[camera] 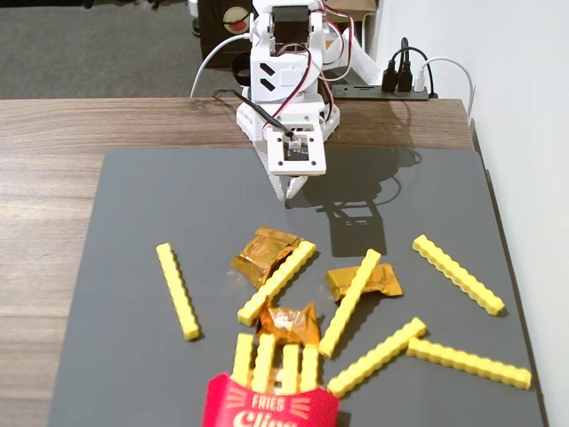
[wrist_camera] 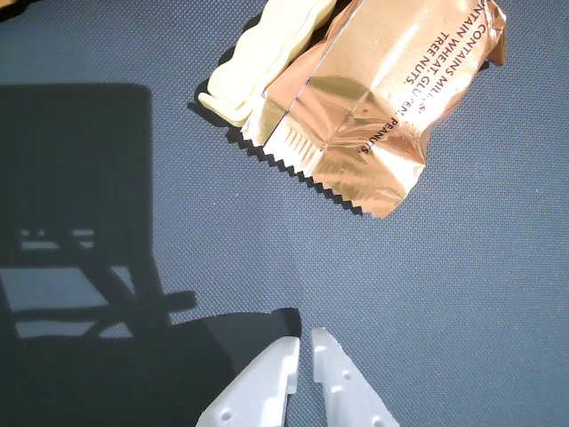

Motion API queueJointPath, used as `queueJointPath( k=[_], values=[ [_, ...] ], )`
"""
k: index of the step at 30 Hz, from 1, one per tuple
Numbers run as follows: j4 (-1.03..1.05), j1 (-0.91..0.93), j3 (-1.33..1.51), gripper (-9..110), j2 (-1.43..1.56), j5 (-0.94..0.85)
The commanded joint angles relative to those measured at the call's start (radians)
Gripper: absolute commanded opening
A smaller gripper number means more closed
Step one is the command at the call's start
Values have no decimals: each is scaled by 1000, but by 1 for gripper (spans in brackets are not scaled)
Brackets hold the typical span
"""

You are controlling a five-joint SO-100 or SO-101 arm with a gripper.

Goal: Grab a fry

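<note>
Several yellow studded fries lie loose on the grey mat (camera: 133,222). The fry (camera: 277,282) closest to my gripper lies diagonally, partly over a gold foil wrapper (camera: 264,253). In the wrist view its pale end (wrist_camera: 267,53) shows at the top, beside the wrapper (wrist_camera: 382,98). My white gripper (camera: 292,189) hangs above the mat at the far side, behind this fry and apart from it. In the wrist view the gripper (wrist_camera: 304,342) has its jaws almost together, with nothing between them.
Other fries lie at the left (camera: 178,290), middle (camera: 349,302), right (camera: 457,274) and front right (camera: 468,363). Two more gold wrappers (camera: 364,281) (camera: 289,325) lie among them. A red "FRIES" carton (camera: 269,405) holding several fries stands at the front edge. The wall is on the right.
</note>
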Motion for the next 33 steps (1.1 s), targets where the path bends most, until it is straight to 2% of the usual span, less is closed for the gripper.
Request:
queueJointPath(
  k=[1, 15, 21, 25, 33],
  values=[
    [18, -57, 0, 1, 3, -5],
    [17, -72, 0, 1, 0, 20],
    [-12, -87, -61, 1, -115, 52],
    [-26, -97, -126, 1, -213, 107],
    [-32, -190, -357, 1, -499, 330]
  ],
)
